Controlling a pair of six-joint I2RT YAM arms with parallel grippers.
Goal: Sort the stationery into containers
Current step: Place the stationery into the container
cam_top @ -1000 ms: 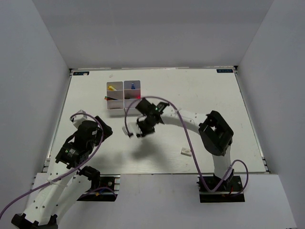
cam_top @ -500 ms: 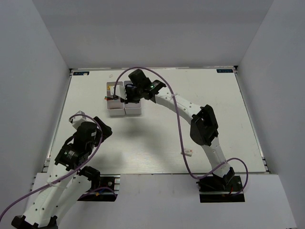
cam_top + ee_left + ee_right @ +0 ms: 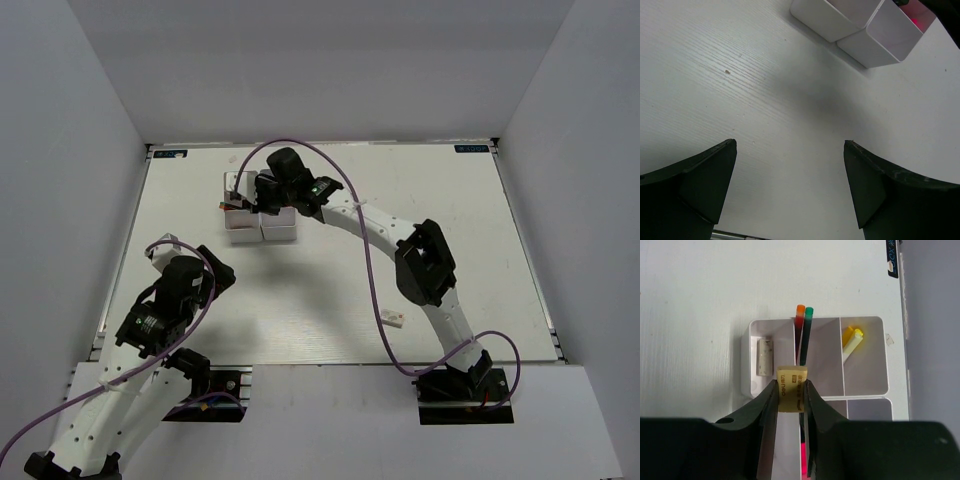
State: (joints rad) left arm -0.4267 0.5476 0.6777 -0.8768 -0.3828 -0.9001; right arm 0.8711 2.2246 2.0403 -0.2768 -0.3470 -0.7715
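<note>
Bench (image 3: 765, 100): white, matt, with a fine wood-like grain. Organiser (image 3: 745, 365): white plastic, smooth, walls with a slight sheen. Tan eraser (image 3: 791, 395): matt, rubber-like, printed face. Pale eraser (image 3: 763, 356) in a compartment: dull, speckled surface. Right fingers (image 3: 762, 412) and left fingers (image 3: 695, 185): black, matt, plastic-looking; the edges of the left pair show light scuffing. Arm cable (image 3: 290, 142): purple, smooth sheath.

Dark print on tan eraser (image 3: 791, 395), unreadable, black sticker (image 3: 893, 259) on table (image 3: 690, 300), blue characters illegible
</note>
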